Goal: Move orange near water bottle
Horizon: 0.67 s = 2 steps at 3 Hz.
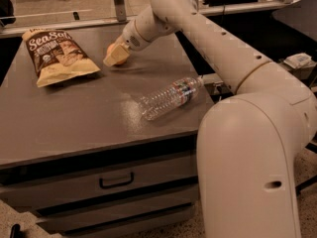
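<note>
Blocky tool (116, 56) touches smooth round orange (110, 48), ribbed water bottle (168, 97) apart.

The claw (115, 56), matt cream plastic, sits against the smooth-skinned orange (108, 48) on the matt grey surface (74, 123). Left of the claw lies a crinkled, faintly glossy bag (57, 56). Nearer and right of it lies a clear, ribbed plastic bottle (168, 98).

My feed is dim and warm: overhead light lays a pale sheen on the grey tabletop (74, 118) beside the clear ribbed plastic bottle (168, 99), soft shadow under the cream gripper (116, 56) farther back.
</note>
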Motion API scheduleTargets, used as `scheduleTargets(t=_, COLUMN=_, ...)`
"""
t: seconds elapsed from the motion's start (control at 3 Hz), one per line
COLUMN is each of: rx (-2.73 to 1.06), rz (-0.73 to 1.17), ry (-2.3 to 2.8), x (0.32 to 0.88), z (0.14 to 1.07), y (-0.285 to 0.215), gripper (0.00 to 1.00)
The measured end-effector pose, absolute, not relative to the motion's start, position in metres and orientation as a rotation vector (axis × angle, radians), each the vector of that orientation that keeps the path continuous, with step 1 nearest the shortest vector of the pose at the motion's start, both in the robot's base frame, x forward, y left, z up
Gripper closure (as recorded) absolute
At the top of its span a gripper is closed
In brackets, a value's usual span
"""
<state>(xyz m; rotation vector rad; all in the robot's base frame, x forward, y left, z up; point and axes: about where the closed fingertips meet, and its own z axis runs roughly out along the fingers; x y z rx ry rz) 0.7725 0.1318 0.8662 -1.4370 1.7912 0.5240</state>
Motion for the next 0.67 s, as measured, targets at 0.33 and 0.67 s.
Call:
scheduleTargets(t=0.33, rx=-1.486, rz=0.537, ry=1.771, x=0.766, z=0.867, y=0.129, gripper=0.61)
scheduleTargets(t=0.67, rx=-1.582, rz=0.537, ry=1.731, x=0.751, z=0.886, y=0.115, gripper=0.85)
